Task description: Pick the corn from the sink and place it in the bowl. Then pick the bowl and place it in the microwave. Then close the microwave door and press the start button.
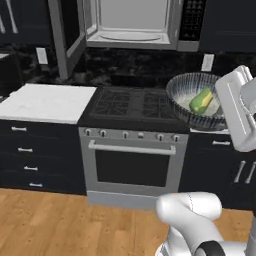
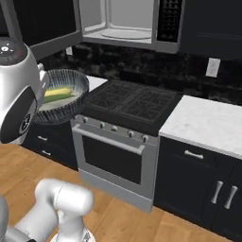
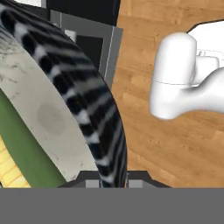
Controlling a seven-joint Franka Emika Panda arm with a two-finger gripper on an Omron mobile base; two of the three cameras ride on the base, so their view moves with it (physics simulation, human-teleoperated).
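Corn (image 1: 201, 100) lies inside the bowl (image 1: 186, 107), and I judge the first step done; the step in hand is carrying that bowl up into the microwave (image 1: 131, 22).

Reading the left base view from left to right: a white tabletop (image 1: 47, 102) sits at middle left, the open microwave door (image 1: 66, 37) hangs at upper left, the microwave cavity with its turntable opens at top centre, the stove (image 1: 132, 105) lies below it, and the bowl is held in the air at right centre, tipped toward the camera, beside my white hand. In the right base view the bowl (image 2: 64, 97) is at the left edge, with the corn (image 2: 57, 93) across its pale inside.

In the hand view the bowl's striped rim (image 3: 94, 122) runs straight down into the fingers (image 3: 113, 183) at the bottom centre, so I take them as pinching the bowl wall, one tip inside and one outside.

To do this well I want to level the bowl first, since the tilt could roll the corn out. Then I'd raise it above the cavity's lower lip, travel left and in toward the turntable, staying away from the open door, and set it flat before letting go.
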